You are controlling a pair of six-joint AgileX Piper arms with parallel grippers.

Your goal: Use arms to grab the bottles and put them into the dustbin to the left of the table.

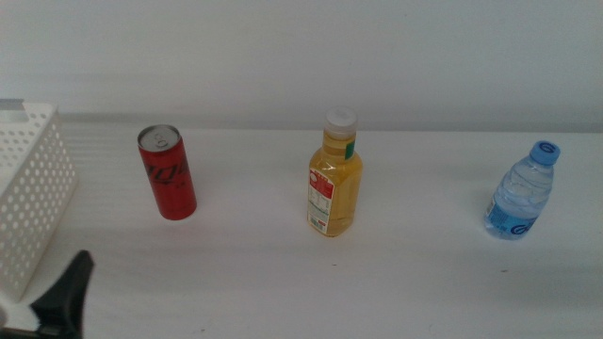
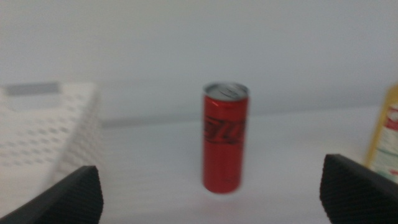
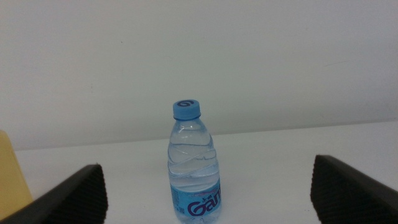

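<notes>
Right, reading my feeds from the near edge outward:
Left gripper [image 2: 211, 193]: I'm seeing it moving, raised, at the table's near-left corner, jaws standing wide apart and gripping nothing.
Right gripper [image 3: 208, 193]: it's sitting out of my middle view; its wrist camera is showing jaws spread wide, empty.
Dustbin [image 1: 28, 198]: standing at the far left, just beside the left gripper.
Table [image 1: 424, 282]: white, carrying all three bottles upright in a row, well apart.
Red can [image 1: 168, 173]: standing left, near the dustbin, facing the left gripper.
Yellow juice bottle [image 1: 334, 179]: standing in the middle.
Water bottle [image 1: 521, 193]: standing right, facing the right gripper.
</notes>
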